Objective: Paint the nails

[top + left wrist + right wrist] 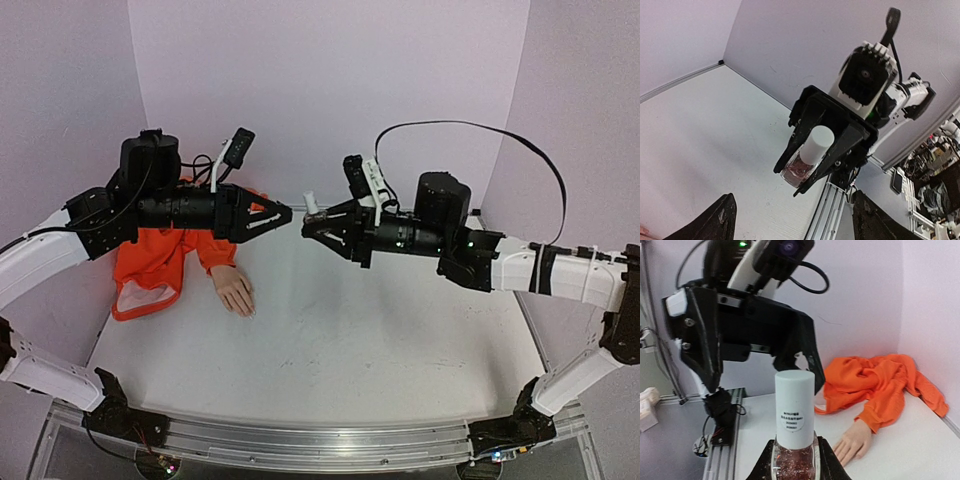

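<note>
The flesh-coloured mannequin hand [236,291] lies palm down on the white table at the left, in an orange sleeve [160,255]. Its nails are too small to make out. The hand [854,441] and sleeve [880,382] also show in the right wrist view. My right gripper [308,224] is shut on a small glass bottle [794,462] of reddish glitter polish with a white cap [795,405], held in the air mid-table. My left gripper [286,214] is open and empty, facing the cap a short way off. Its fingers [722,217] stand wide apart, short of the bottle [801,169].
Pale walls close in the table at the back and both sides. An aluminium rail [300,440] runs along the near edge, with the arm bases at its ends. A black cable [480,130] loops above the right arm.
</note>
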Controlling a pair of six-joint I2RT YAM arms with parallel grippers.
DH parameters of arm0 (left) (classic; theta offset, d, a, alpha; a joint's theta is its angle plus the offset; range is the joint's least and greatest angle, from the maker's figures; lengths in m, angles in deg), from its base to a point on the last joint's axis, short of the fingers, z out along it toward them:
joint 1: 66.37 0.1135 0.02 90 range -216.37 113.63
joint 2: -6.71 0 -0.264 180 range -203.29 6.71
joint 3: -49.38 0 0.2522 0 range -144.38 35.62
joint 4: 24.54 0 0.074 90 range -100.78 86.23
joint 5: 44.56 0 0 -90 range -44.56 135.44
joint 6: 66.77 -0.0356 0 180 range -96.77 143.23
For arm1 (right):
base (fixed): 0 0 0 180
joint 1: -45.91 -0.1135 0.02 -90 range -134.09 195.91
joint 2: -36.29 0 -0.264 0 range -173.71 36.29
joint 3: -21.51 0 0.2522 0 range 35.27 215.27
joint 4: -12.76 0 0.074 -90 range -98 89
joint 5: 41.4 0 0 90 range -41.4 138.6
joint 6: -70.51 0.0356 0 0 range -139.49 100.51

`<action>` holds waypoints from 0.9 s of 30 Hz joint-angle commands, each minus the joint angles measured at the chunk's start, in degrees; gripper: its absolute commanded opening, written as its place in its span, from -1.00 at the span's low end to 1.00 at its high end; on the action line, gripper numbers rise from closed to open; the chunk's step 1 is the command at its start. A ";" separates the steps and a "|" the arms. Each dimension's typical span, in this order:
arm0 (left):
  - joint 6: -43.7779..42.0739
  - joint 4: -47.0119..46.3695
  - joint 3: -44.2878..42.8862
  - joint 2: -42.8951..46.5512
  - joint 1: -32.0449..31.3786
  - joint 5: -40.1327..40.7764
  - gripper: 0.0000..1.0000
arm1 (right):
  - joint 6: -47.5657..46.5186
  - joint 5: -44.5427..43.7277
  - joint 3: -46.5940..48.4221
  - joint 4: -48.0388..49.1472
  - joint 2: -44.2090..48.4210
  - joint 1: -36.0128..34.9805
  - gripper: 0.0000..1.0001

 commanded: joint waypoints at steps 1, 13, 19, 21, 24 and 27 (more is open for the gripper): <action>6.90 -1.40 -1.13 0.96 0.20 8.50 0.61 | -1.13 -26.46 2.51 2.92 -2.35 -5.68 -1.00; 8.26 -3.96 0.93 0.98 0.13 13.41 0.02 | -1.95 -43.05 8.85 3.59 -9.39 -13.07 -1.00; 8.45 -3.96 1.35 0.17 0.13 15.41 -0.01 | -2.90 -43.73 9.86 3.97 -10.46 -14.27 -1.00; 8.58 -3.96 1.24 -0.08 0.15 15.57 -0.05 | -3.17 -44.11 10.25 3.94 -10.79 -14.58 -1.00; 8.35 -4.06 0.85 -0.41 0.13 15.08 -0.24 | -3.49 -44.43 10.58 4.01 -11.21 -14.91 -1.00; 7.99 -4.06 0.74 -0.59 0.13 14.96 -0.34 | -3.40 -44.29 10.60 4.14 -11.39 -15.13 -1.00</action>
